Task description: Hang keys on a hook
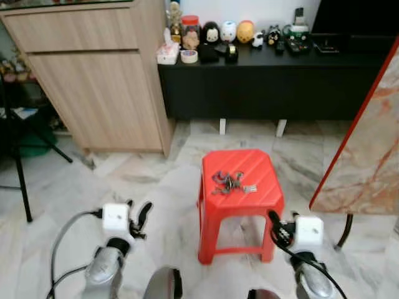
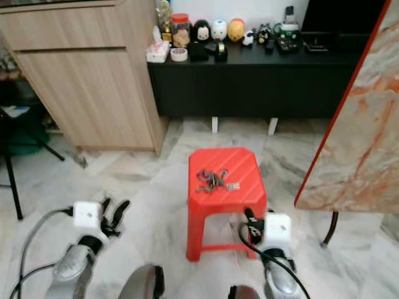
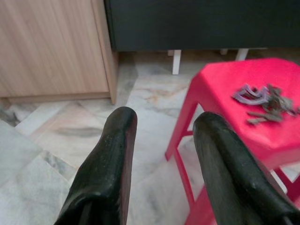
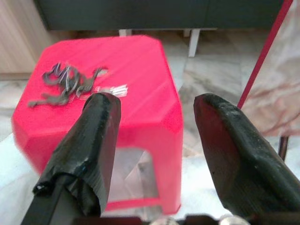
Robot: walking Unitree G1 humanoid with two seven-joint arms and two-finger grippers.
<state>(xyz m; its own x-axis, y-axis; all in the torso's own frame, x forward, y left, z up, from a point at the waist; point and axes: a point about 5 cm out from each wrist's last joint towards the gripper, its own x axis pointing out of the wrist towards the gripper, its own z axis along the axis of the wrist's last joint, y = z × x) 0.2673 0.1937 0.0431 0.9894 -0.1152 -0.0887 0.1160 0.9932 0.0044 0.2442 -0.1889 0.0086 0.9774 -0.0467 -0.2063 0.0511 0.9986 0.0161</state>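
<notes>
A bunch of grey keys (image 1: 229,182) lies on top of a red plastic stool (image 1: 239,205) standing on the marble floor in front of me. The keys (image 4: 70,85) also lie in the right wrist view, just beyond the fingertips. My right gripper (image 1: 278,228) is open, low beside the stool's right front leg, with nothing between its fingers. Left of the stool, my left gripper (image 1: 138,216) is open and empty over the floor; its wrist view has the stool (image 3: 243,108) off to one side.
A light wooden cabinet (image 1: 93,75) stands at the back left. A black low sideboard (image 1: 268,81) with small figurines runs along the back wall. A marble slab with a red edge (image 1: 368,143) leans at the right. A tripod leg (image 1: 22,180) is at the far left.
</notes>
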